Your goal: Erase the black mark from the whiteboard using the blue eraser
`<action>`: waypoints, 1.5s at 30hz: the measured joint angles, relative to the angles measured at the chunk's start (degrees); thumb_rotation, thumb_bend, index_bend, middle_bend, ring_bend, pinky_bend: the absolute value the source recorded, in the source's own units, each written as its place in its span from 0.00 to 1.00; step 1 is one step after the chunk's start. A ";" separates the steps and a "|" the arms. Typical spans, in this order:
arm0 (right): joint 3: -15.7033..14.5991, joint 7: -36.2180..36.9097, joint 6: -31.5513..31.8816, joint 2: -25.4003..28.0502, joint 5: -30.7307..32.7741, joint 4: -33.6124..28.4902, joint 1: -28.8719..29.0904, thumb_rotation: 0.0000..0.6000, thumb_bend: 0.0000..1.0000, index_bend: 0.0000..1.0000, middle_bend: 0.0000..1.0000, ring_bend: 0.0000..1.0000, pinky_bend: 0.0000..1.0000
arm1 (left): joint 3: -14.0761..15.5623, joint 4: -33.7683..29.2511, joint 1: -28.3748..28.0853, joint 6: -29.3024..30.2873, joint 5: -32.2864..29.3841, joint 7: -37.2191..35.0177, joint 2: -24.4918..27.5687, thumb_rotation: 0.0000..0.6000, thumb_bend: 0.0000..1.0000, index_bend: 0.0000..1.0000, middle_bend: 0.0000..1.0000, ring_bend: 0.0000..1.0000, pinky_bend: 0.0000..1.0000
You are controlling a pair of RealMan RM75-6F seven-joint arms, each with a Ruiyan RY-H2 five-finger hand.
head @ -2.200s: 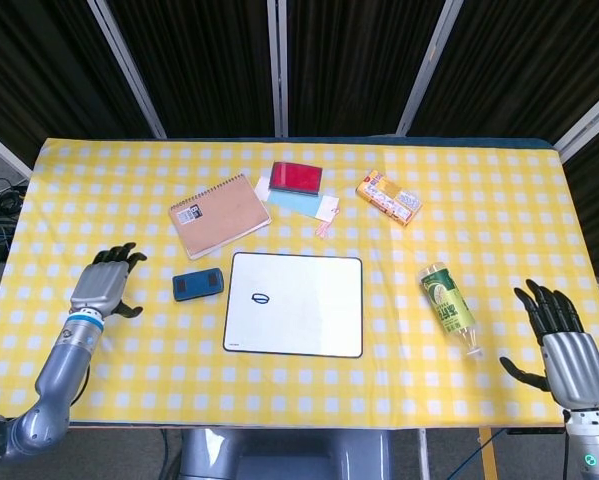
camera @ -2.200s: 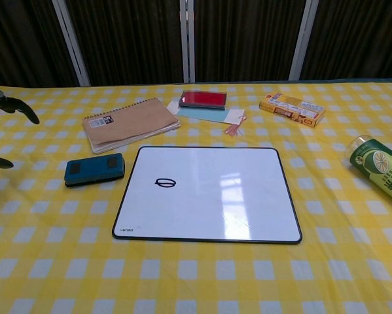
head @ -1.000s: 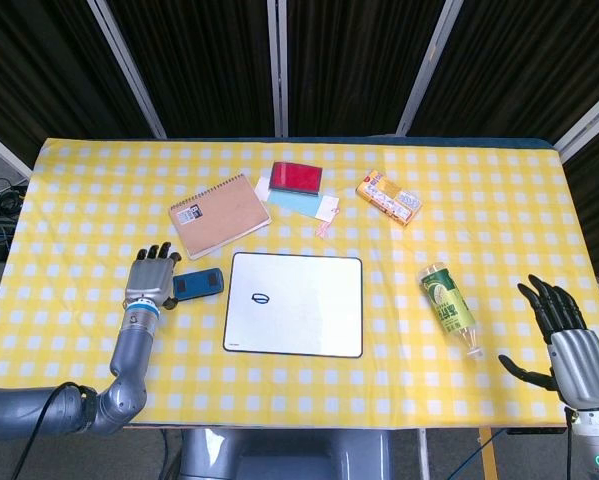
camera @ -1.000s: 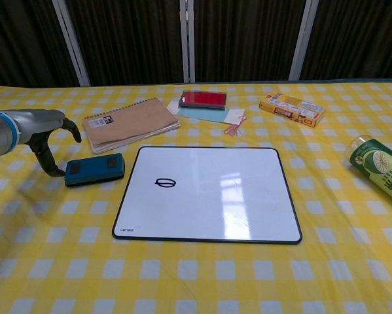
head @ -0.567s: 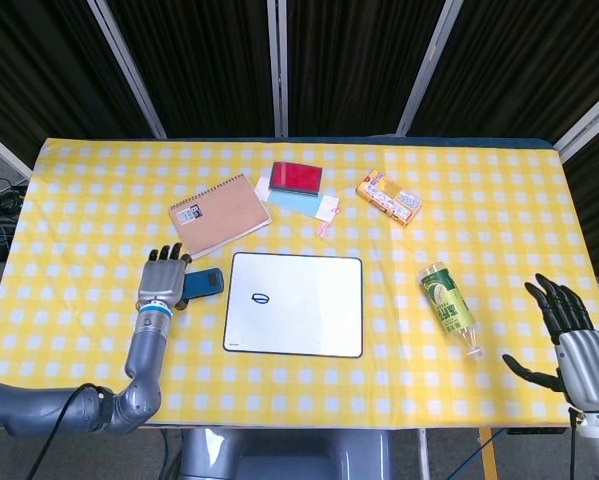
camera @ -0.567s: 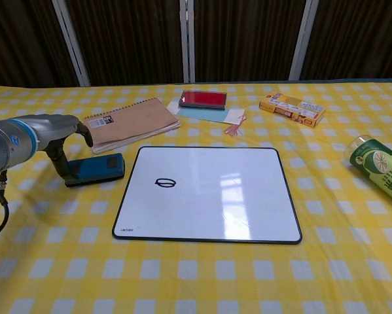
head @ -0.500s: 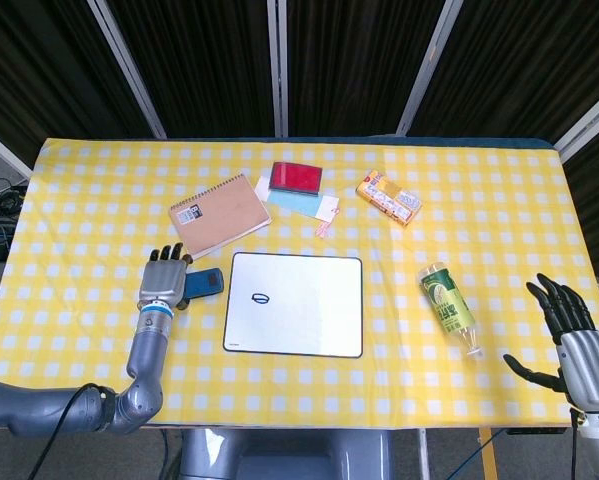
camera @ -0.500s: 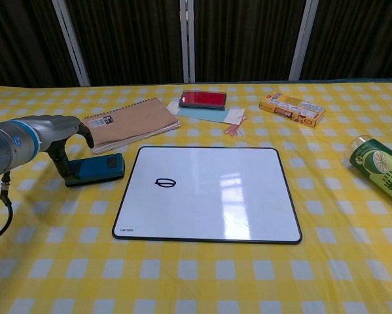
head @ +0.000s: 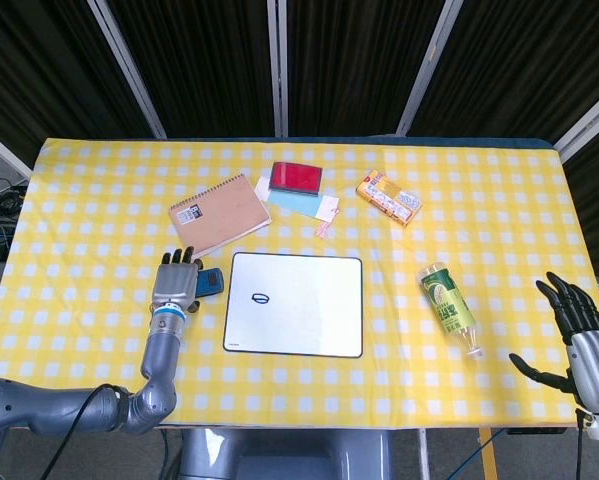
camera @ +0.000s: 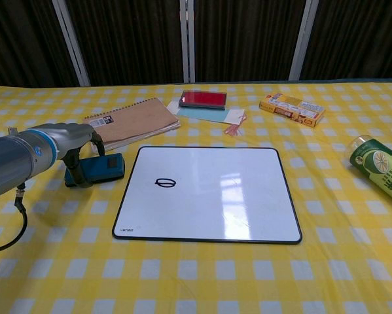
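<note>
The blue eraser (head: 210, 281) (camera: 104, 168) lies flat just left of the whiteboard (head: 309, 315) (camera: 235, 190). A small black oval mark (head: 260, 298) (camera: 165, 183) sits on the board's left half. My left hand (head: 177, 282) (camera: 84, 156) is down around the eraser's left end with fingers partly open. In the chest view its thumb hangs in front of the eraser and a finger curls behind it; no firm grip shows. My right hand (head: 579, 335) is open off the table's right front corner, seen only in the head view.
A spiral notebook (head: 219, 214) (camera: 130, 123) lies just behind the eraser. A red box on blue paper (head: 297, 177) (camera: 203, 99) and an orange snack box (head: 389, 197) (camera: 292, 108) lie at the back. A green bottle (head: 447, 302) (camera: 379, 167) lies right of the board.
My left hand has slid right from the table's left side until it covers the eraser's left end. The right hand drifted slightly upward. The eraser and board have not moved.
</note>
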 measured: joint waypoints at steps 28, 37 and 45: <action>0.32 2.91 3.48 -0.04 -1.55 -0.03 -0.95 1.00 0.05 0.00 0.00 0.00 0.00 | 2.07 0.71 3.02 4.91 24.39 -11.59 -3.54 1.00 0.60 0.83 0.51 0.50 0.53; 0.62 3.60 3.67 -0.18 -1.34 0.33 -0.88 1.00 0.05 0.00 0.00 0.00 0.00 | 4.95 1.27 4.33 1.39 39.50 -23.01 -4.59 1.00 0.60 0.84 0.52 0.51 0.53; 0.87 4.76 4.42 -0.13 -1.25 0.66 -1.13 1.00 0.05 0.00 0.00 0.00 0.00 | 6.76 7.23 5.04 -1.92 45.67 -28.18 -7.88 1.00 0.60 0.85 0.52 0.51 0.53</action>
